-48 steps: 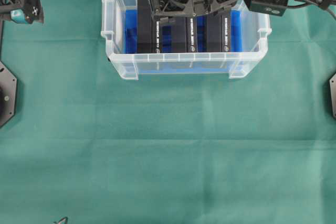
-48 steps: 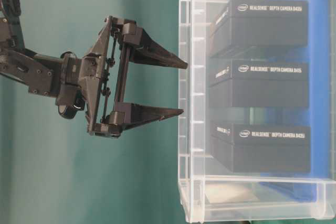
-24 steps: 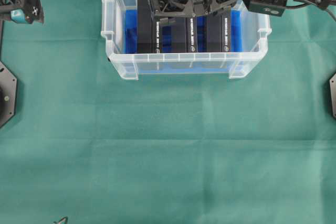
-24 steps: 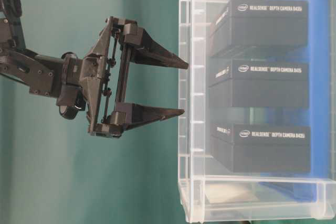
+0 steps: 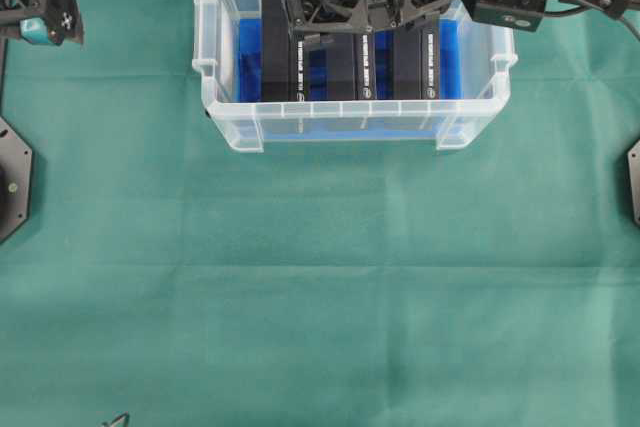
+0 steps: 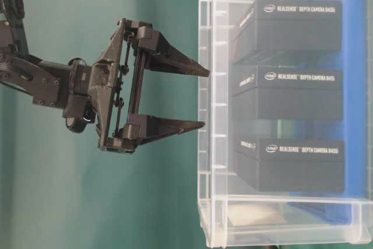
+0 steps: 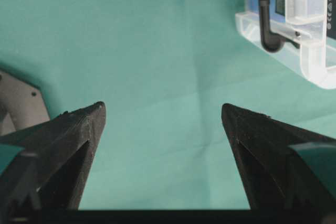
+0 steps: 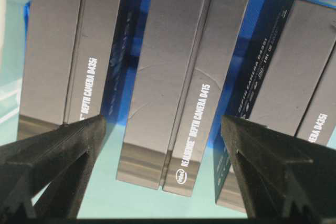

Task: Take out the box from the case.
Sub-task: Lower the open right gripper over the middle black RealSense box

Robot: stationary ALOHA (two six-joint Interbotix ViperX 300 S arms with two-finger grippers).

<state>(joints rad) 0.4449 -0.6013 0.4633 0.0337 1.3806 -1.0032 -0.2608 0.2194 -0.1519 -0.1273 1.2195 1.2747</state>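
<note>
Overhead view straight down on the case [image 5: 355, 117], table-level view sideways at it, wrist views close, looking down.

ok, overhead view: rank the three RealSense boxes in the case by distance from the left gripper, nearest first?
1. Left box, beside the case wall on the left gripper side.
2. Middle box, centre of the row.
3. Right box, far right end.

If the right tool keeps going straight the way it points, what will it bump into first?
Most likely the middle box. The right tool hangs open above the case, and its wrist view shows that box centred between the fingers, with the other two boxes beside it. How far off it is cannot be judged.
</note>
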